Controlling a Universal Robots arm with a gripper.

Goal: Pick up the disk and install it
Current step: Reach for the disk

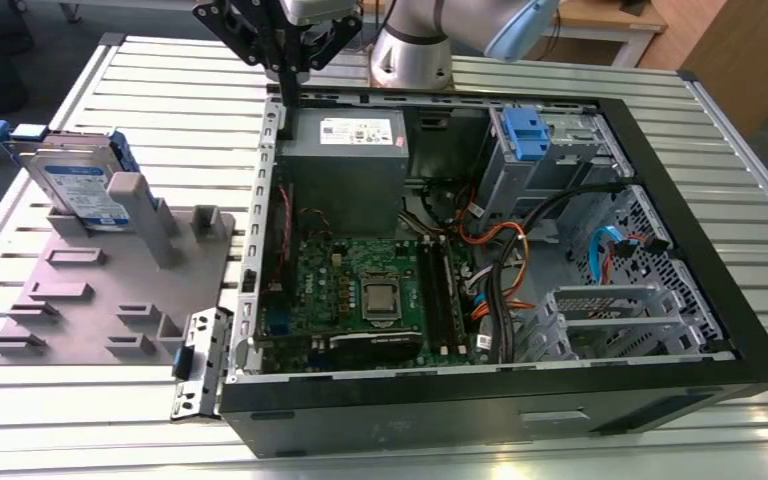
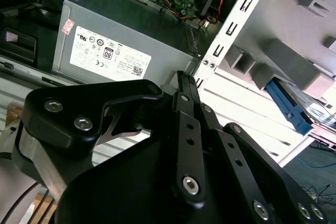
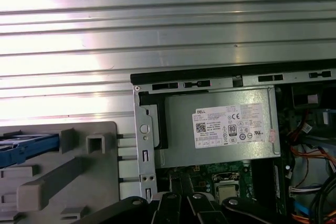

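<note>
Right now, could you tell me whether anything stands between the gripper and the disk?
Nothing visible does. The gripper hangs over a corner of the computer case, by the power supply, and the disk stands on edge in the grey fixture toward the exterior view's left, its top uncovered.

The black pincer [image 2: 185, 77], fingers drawn together, hangs near the grey power supply [image 2: 121, 40] and the case's perforated edge rail [image 2: 231, 30]. Beyond the rail, on the slatted bench [image 2: 247, 114], the disk [image 2: 289, 106] stands against a grey fixture plate [image 2: 299, 35].

An open computer case [image 1: 491, 400] with a green motherboard [image 1: 344, 270] lies beside a grey fixture tray [image 1: 104, 300].
</note>
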